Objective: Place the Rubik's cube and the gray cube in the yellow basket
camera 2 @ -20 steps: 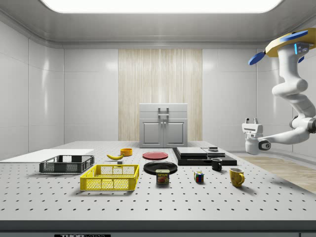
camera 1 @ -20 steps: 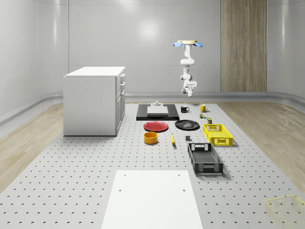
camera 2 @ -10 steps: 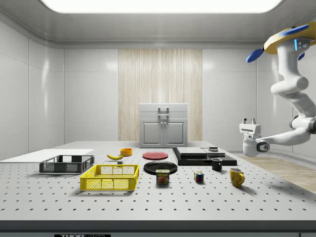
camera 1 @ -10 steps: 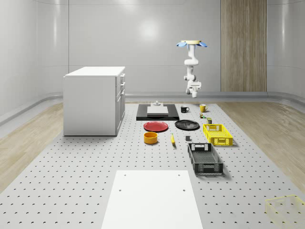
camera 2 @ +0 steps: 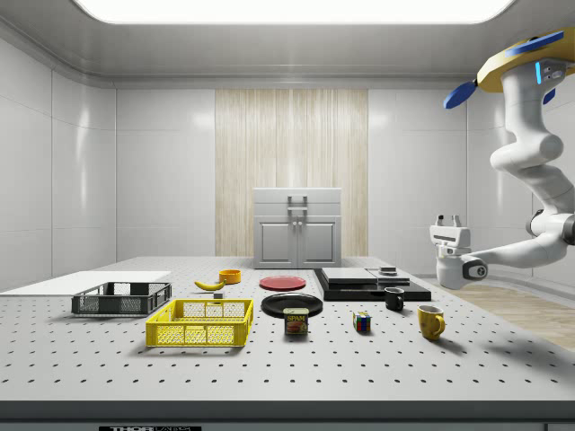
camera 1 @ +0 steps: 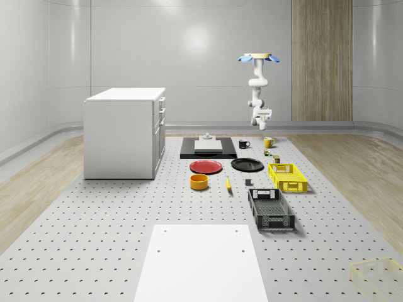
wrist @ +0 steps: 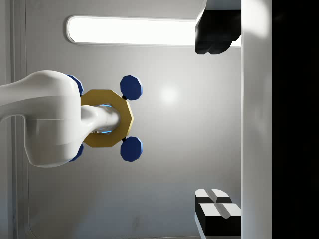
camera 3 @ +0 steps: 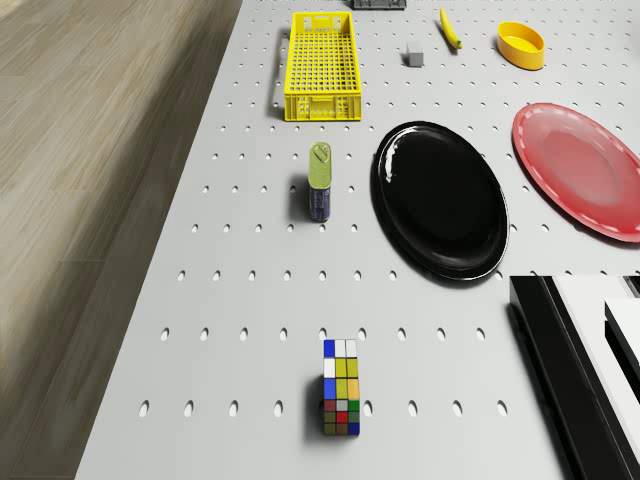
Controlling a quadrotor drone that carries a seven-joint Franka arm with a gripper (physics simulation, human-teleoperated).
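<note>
- The drone [camera 1: 257,58] hovers high over the far end of the counter [camera 1: 94,251], toward the whole-scene view's right; in the side view it hangs at the upper right [camera 2: 526,65].
- Its white arm [camera 2: 530,171] bends down and back toward the side view's left, holding the gripper [camera 2: 446,220] in the air above the counter, up and to the right of the yellow mug [camera 2: 430,321]. The fingers point upward.
- In the wrist view two fingertips [wrist: 214,209] stand well apart with open space between them, so the gripper is spread and holds nothing.
- The Rubik's cube [camera 3: 341,389] sits on the counter; in the side view it lies between the Spam can [camera 2: 296,321] and the yellow mug, in front of the black mug [camera 2: 393,298].
- The gray cube [camera 3: 412,58] rests on the counter just beside the yellow basket [camera 3: 322,66], between it and the banana [camera 3: 451,29].
- The yellow basket is on the counter near the whole-scene view's right edge [camera 1: 287,177], with a black basket [camera 1: 270,208] nearer the camera.
- A black plate [camera 3: 441,197] lies beside the Spam can, and a red plate [camera 3: 580,167] lies past it.
- A yellow bowl [camera 3: 521,44] stands near the banana.
- A white cabinet [camera 1: 124,131] stands on the counter at the whole-scene view's left.
</note>
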